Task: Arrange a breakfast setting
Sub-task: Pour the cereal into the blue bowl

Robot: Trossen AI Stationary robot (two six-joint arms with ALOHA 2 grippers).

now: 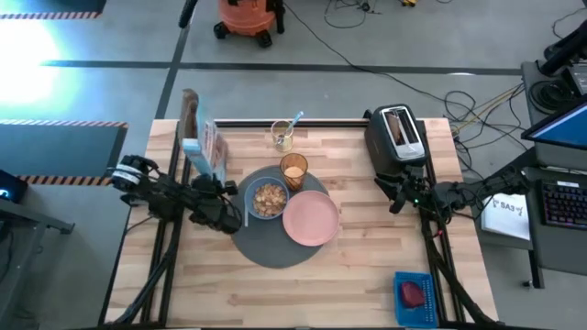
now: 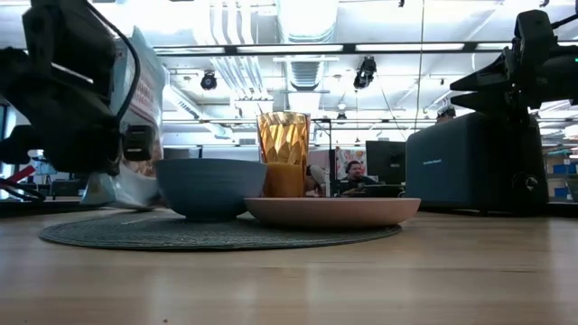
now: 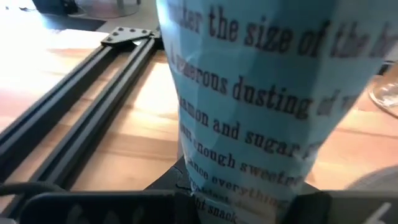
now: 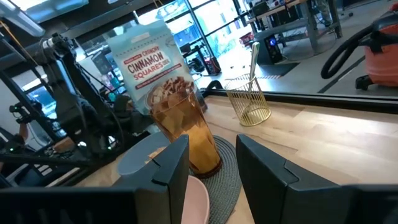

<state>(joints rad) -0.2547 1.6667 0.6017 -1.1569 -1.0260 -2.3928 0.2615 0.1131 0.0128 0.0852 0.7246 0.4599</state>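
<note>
We look straight down on a wooden bench (image 1: 367, 266) with one round grey mat (image 1: 275, 240) at the middle of the frame. On the mat sit one blue bowl (image 1: 267, 198) with cereal in it, one empty pink plate (image 1: 311, 218) touching it on the right, and one amber tumbler (image 1: 293, 170) at the mat's upper edge. Just above the mat stands one gold wire cup (image 1: 282, 137) holding one light-blue spoon (image 1: 294, 120).

Our left hand (image 1: 218, 188), at centre left beside the bowl, is closed on one cereal bag (image 1: 205, 147), held upright. Our right hand (image 1: 393, 191), at centre right below one black toaster (image 1: 396, 136), holds nothing, its fingers parted.

We judge the cereal step nearly done: the bowl is filled, and the bag needs setting down clear of the mat. A utensil is already laid by the bowl. One blue basket (image 1: 415, 298) at the lower right holds one red food piece (image 1: 415, 293), not yet plated.
</note>
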